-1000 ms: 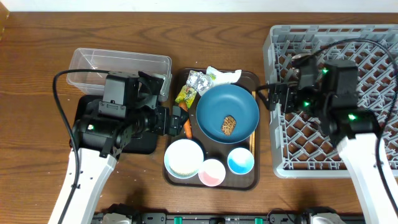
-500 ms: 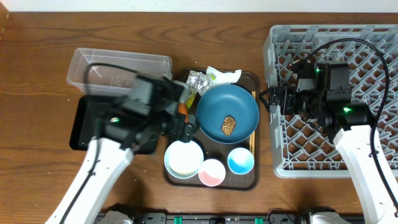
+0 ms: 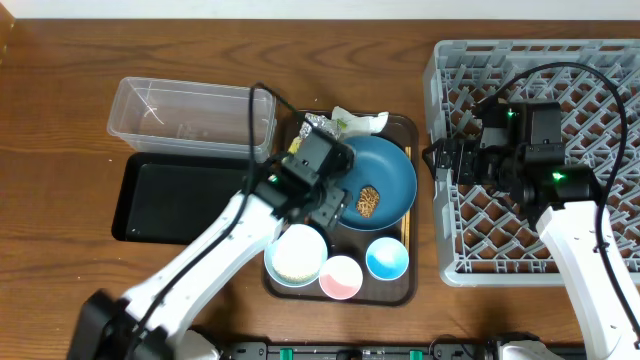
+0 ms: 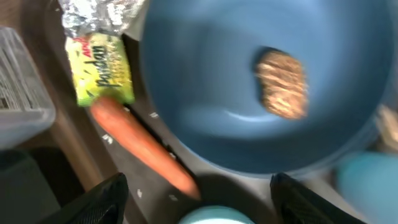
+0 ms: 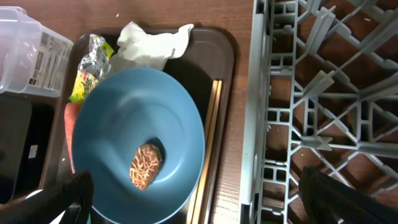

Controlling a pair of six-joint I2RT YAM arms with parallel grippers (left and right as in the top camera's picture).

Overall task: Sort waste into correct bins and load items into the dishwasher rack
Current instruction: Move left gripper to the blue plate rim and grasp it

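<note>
My left gripper [image 3: 322, 208] is open and empty, low over the left side of the brown serving tray. In the left wrist view [image 4: 199, 208] its fingers straddle the tip of the orange carrot [image 4: 143, 146] and the white bowl's rim [image 4: 211, 216]. The yellow-green wrapper [image 4: 102, 68] and foil [image 4: 93, 15] lie beside the dark blue plate [image 3: 385, 170], which holds the brown lump [image 3: 369, 201]. My right gripper [image 3: 438, 158] is open and empty over the grey rack's [image 3: 560, 240] left edge. The chopsticks [image 5: 208, 149] lie right of the plate [image 5: 137, 130].
Crumpled white paper [image 3: 360, 122] lies at the serving tray's [image 3: 400, 292] back. The white bowl [image 3: 296, 255], pink cup [image 3: 342, 277] and light blue cup [image 3: 386, 259] stand at its front. The clear tub [image 3: 190, 115] and black tray [image 3: 180, 200] are to the left.
My left arm has swung right, from above the black tray to over the serving tray beside the plate. The right arm has barely moved.
</note>
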